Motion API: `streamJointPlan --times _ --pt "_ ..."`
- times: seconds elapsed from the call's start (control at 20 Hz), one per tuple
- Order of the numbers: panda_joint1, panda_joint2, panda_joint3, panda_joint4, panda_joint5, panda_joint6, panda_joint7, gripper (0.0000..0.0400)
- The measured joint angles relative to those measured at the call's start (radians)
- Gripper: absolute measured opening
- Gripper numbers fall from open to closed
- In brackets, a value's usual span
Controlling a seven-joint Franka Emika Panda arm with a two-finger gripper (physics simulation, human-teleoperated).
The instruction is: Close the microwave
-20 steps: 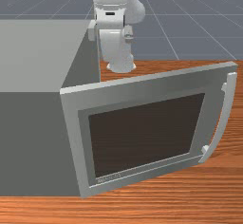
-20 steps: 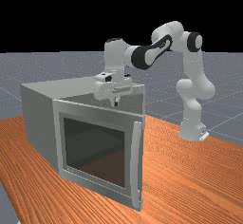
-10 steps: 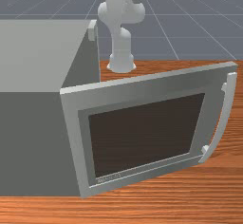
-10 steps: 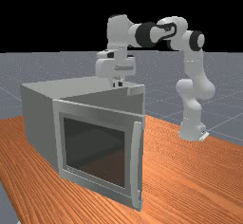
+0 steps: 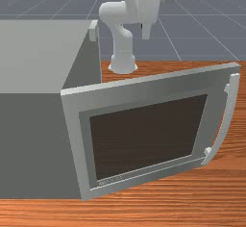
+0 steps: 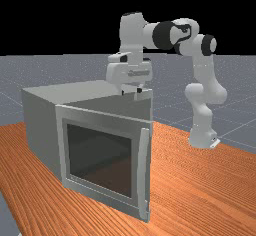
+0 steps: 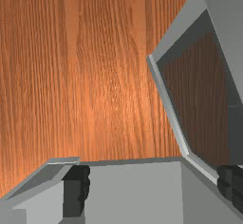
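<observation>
Potentially, we're risking shoving the open door (image 5: 149, 134) wider by pressing its inner side, our fingers (image 7: 75, 192) standing spread.

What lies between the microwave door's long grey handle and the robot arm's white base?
Orange-brown wooden tabletop shows between the handle and the base in the far view.

White arm (image 6: 202, 70), smooth rounded links, black joint rings (image 6: 162, 35), flared white base (image 6: 201, 137), dark ridged fingers (image 7: 74, 192)

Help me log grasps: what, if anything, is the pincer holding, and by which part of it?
Nothing: the pincer is open, its fingers wide apart; the door handle is ungripped.
</observation>
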Motion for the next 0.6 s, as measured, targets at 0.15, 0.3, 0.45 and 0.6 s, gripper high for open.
streamJointPlan --times 0.15,0.3,0.45,0.6 --pt "0.041 0.02 0.019 0.029 -0.008 -0.009 0.067 0.04" --pt "0.07 0.072 0.039 0.11 0.001 -0.032 0.069 0.04" --pt "0.078 0.114 0.032 0.144 -0.032 0.053 0.075 0.04" --pt "0.072 0.107 0.026 0.107 -0.044 0.144 0.069 0.04"
